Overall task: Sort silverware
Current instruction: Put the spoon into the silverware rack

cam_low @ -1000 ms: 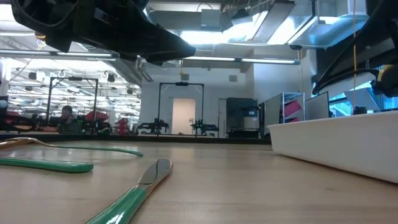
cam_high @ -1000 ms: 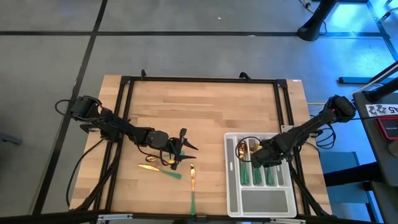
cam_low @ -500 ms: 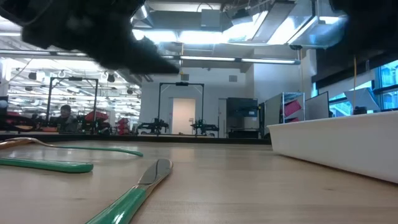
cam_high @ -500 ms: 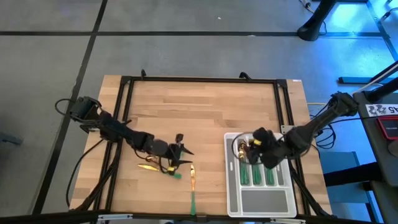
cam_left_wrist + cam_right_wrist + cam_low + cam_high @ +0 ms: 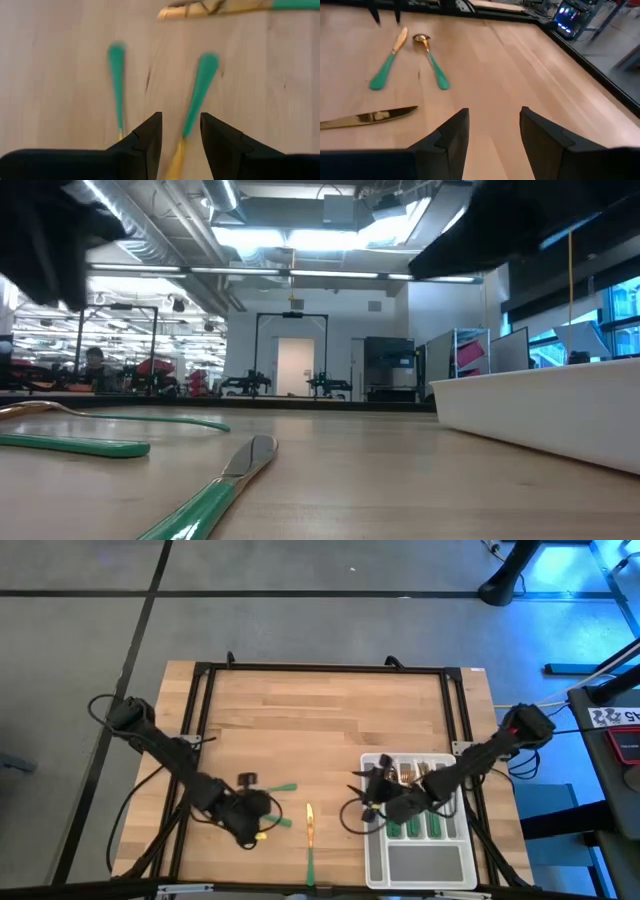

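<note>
Three pieces of silverware lie flat on the wooden table. A knife [image 5: 310, 840] lies near the front edge. Left of it are two green-handled pieces [image 5: 116, 75] [image 5: 200, 85], one of them a spoon [image 5: 431, 62]. More silverware [image 5: 415, 825] lies in the pale tray [image 5: 372, 840]. My left gripper [image 5: 181, 117] points down, open, over the gold ends of the two pieces. One piece's neck runs between its fingertips, and I cannot tell whether they touch it. My right gripper [image 5: 492, 110] hangs open with nothing in it just left of the tray [image 5: 358, 808].
The black frame rails [image 5: 325, 668] run around the tabletop. Bare wood [image 5: 330, 730] spreads across the far half. The tray's white wall [image 5: 540, 405] rises on the right in the low view. The tray's front compartment [image 5: 425, 862] holds nothing.
My left gripper has gone toward the near-left of the table and tipped downward over the two green-handled pieces. My right gripper has left the tray, gone left past its edge and rolled about. The silverware on the table has stayed where it was.
</note>
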